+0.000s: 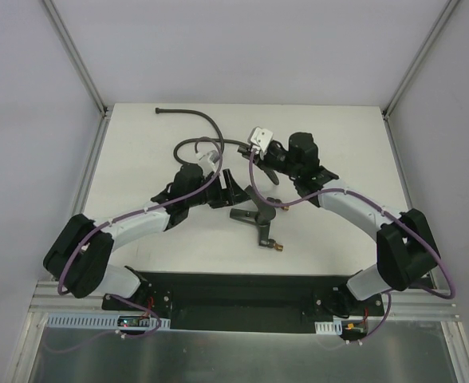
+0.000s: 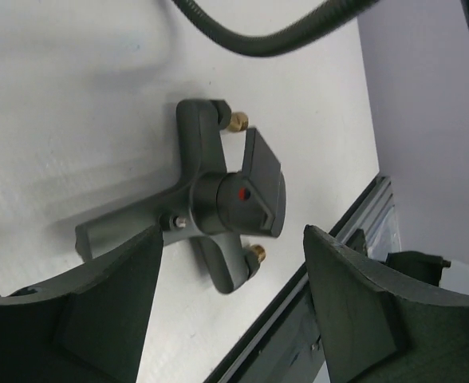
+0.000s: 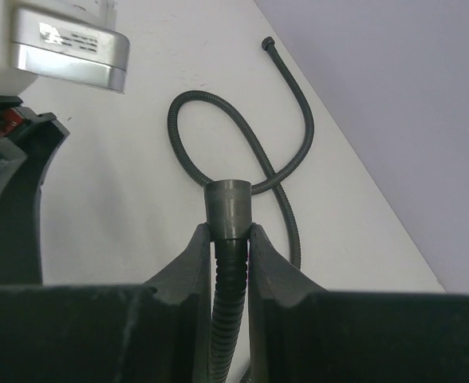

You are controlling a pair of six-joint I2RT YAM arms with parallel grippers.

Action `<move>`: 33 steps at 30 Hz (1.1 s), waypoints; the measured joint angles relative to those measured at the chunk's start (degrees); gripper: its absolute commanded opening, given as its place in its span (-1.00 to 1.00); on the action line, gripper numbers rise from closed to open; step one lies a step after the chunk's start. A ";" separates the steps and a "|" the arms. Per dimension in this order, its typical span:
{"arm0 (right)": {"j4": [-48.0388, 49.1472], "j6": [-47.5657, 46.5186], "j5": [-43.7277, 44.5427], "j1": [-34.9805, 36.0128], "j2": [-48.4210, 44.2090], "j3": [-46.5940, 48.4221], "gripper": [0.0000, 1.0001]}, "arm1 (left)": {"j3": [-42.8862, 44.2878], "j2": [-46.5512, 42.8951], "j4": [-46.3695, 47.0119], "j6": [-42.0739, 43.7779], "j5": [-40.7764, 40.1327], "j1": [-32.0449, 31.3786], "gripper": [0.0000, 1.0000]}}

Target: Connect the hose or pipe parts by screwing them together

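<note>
White table (image 1: 346, 144), looped hose (image 2: 270, 46), forked fitting (image 1: 255, 211)

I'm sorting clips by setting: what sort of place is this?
Probably a robot lab test cell: a white table enclosed by plain panels on an aluminium frame, left arm and right arm bolted at its edge.

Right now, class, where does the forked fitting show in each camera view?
Top external: forked fitting just below centre of frame.
Left wrist: middle of frame.
Right wrist: not in view.
Shared landmark: the hose, seen in all three.
</note>
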 measured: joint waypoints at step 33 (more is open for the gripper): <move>-0.31 -0.13 0.70 -0.37 -2.62 -3.67 -0.99 | 8.85 10.75 2.73 -7.82 6.62 1.49 -1.00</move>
